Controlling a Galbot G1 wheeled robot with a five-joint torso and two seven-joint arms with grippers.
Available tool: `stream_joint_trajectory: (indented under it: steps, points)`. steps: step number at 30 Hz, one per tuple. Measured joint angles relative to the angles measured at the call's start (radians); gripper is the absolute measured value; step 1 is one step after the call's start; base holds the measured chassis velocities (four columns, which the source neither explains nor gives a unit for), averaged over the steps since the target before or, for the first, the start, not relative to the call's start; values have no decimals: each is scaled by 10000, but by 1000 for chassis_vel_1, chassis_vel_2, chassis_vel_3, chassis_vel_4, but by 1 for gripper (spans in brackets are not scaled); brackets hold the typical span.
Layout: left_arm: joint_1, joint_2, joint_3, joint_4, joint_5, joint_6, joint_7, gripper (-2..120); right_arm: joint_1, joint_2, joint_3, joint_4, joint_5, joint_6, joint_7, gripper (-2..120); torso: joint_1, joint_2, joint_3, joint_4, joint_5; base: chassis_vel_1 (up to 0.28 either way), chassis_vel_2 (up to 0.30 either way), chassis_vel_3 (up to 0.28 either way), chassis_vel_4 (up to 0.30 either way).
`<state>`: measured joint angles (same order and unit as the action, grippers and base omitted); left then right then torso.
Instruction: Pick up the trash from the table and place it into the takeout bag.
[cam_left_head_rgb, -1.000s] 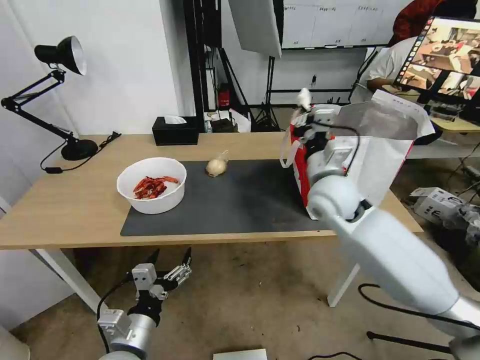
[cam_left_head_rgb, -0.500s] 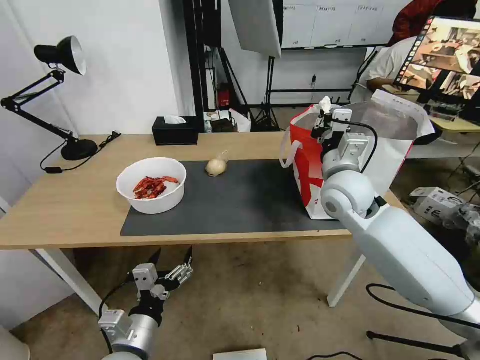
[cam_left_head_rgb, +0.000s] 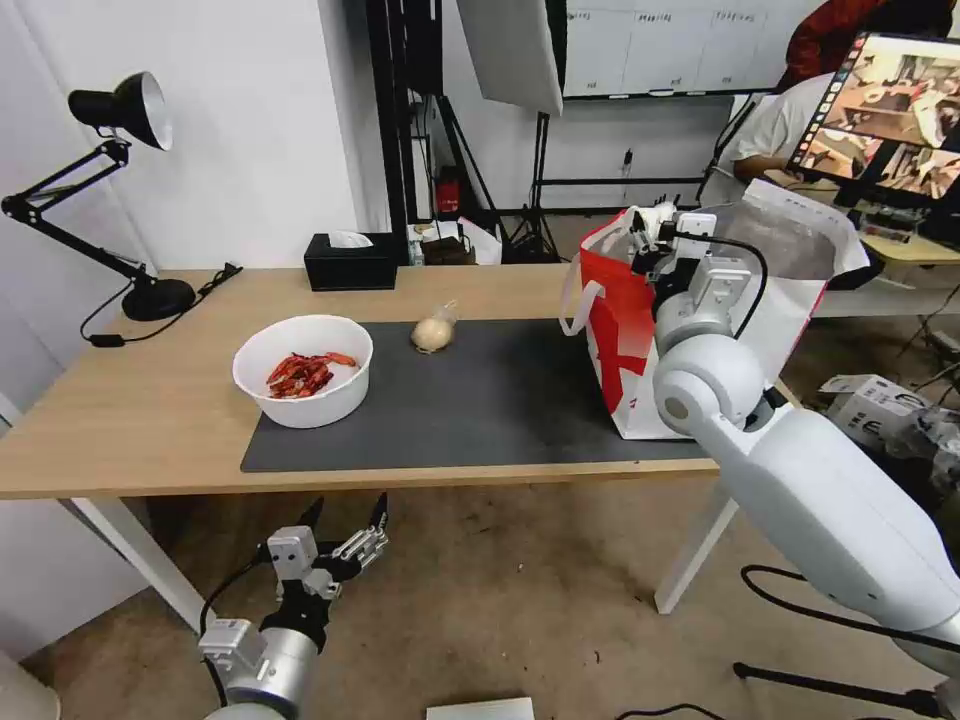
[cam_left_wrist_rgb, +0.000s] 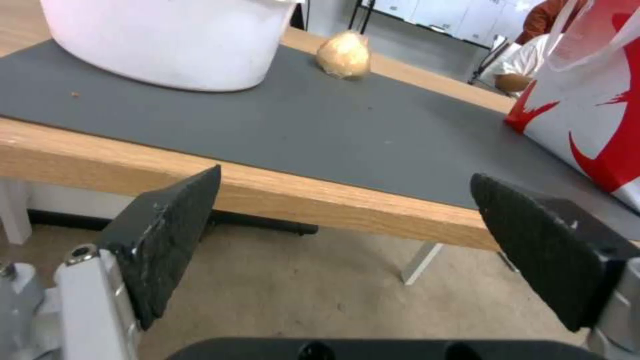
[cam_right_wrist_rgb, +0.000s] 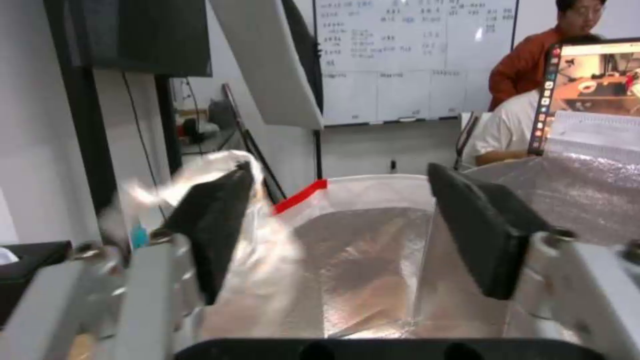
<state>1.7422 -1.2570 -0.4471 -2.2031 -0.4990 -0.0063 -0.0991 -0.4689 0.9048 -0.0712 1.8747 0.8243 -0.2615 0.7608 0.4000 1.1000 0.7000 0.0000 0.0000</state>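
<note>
My right gripper (cam_left_head_rgb: 655, 222) hangs over the mouth of the red-and-white takeout bag (cam_left_head_rgb: 620, 340) and stands open (cam_right_wrist_rgb: 340, 200). A crumpled white tissue (cam_right_wrist_rgb: 260, 250) shows blurred against one finger, above the bag's silver foil lining (cam_right_wrist_rgb: 373, 260). On the table (cam_left_head_rgb: 120, 400), a white bowl of red shells (cam_left_head_rgb: 303, 370) sits on the left end of the dark grey mat (cam_left_head_rgb: 480, 400). A small knotted beige bag (cam_left_head_rgb: 433, 330) lies at the mat's far edge. My left gripper (cam_left_head_rgb: 340, 530) waits open below the table's front edge (cam_left_wrist_rgb: 347, 250).
A black tissue box (cam_left_head_rgb: 350, 262) and a black desk lamp (cam_left_head_rgb: 130, 200) stand at the back of the table. A person sits at a monitor (cam_left_head_rgb: 890, 110) behind the takeout bag. Bare floor lies in front of the table.
My right gripper has moved right with the tissue, from the bag's near rim to above its opening, and its fingers now stand apart. The left arm has not moved.
</note>
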Motion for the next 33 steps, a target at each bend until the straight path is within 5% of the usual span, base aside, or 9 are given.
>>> stream_joint_trajectory:
  steps: [8,21,29,33]
  points:
    - [56,5,8,-81,22,7,6,100,-157,-176,191,163,331,-39,26,99,0,0,0,0,0,0,0,0,0]
    - [139,-27,11,-220,96,12,8,100,-426,-495,522,570,551,102,-243,100,0,0,0,0,1,0,0,0,0]
    - [167,-69,-29,-262,134,9,9,100,-1667,-1231,1197,1881,1201,834,-2312,100,0,0,0,1,0,0,0,0,0]
    - [168,-121,-27,-238,291,-116,71,100,-3964,-1866,2037,3211,829,1323,-3543,100,0,0,-1,-3,6,0,0,0,0]
